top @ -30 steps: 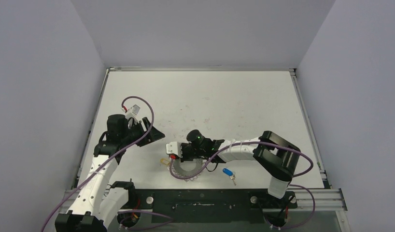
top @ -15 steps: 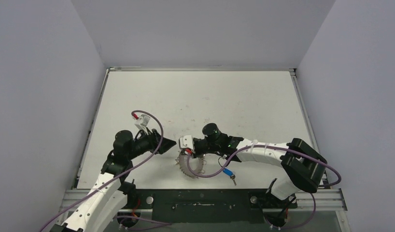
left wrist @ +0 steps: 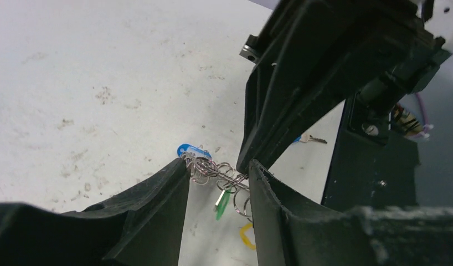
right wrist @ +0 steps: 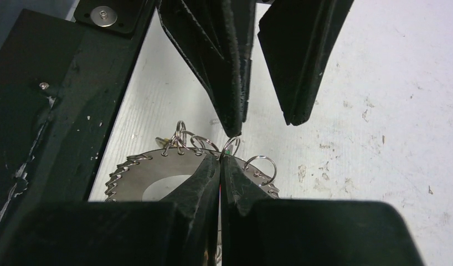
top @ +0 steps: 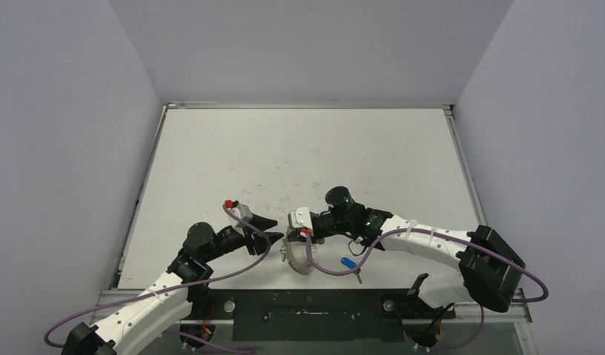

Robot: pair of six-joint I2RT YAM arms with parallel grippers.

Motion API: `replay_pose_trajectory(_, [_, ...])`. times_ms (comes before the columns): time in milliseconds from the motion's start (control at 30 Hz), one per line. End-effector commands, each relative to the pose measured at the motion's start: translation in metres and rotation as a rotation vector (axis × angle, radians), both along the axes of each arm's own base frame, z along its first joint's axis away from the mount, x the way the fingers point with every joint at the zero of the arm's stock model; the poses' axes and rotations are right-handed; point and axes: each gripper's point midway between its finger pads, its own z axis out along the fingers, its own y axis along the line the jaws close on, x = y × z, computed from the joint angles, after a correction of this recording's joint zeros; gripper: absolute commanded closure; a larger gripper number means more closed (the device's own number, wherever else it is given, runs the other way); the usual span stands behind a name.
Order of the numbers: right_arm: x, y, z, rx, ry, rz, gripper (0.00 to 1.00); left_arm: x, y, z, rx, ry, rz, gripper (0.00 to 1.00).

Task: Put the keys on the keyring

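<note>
Pinching the keyring [right wrist: 142,168]: right claw [right wrist: 220,161].

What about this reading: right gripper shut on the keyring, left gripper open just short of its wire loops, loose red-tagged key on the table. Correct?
No: the loose key is blue-tagged, not red, per the top external view; right gripper shut on the keyring and left gripper open just short of its loops both hold.
</note>
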Motion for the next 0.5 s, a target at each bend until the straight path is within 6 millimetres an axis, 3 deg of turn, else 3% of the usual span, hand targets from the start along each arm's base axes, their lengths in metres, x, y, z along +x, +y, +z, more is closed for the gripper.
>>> replay_pose_trajectory(0, [-0.010,-0.004,0.017,0.059,-0.012,0.064,1.00,-0.009,-0.006,0.028,0.013,-0.380,-0.068,0.59])
replay_pose_trajectory(233, [-0.012,-0.007,0.022,0.063,-0.020,0.099,1.00,-0.023,-0.011,0.021,0.086,-0.537,-0.139,0.62])
replay_pose_trajectory(467, [-0.018,-0.009,0.026,0.062,-0.026,0.132,1.00,-0.034,-0.014,0.008,0.159,-0.574,-0.224,0.69])
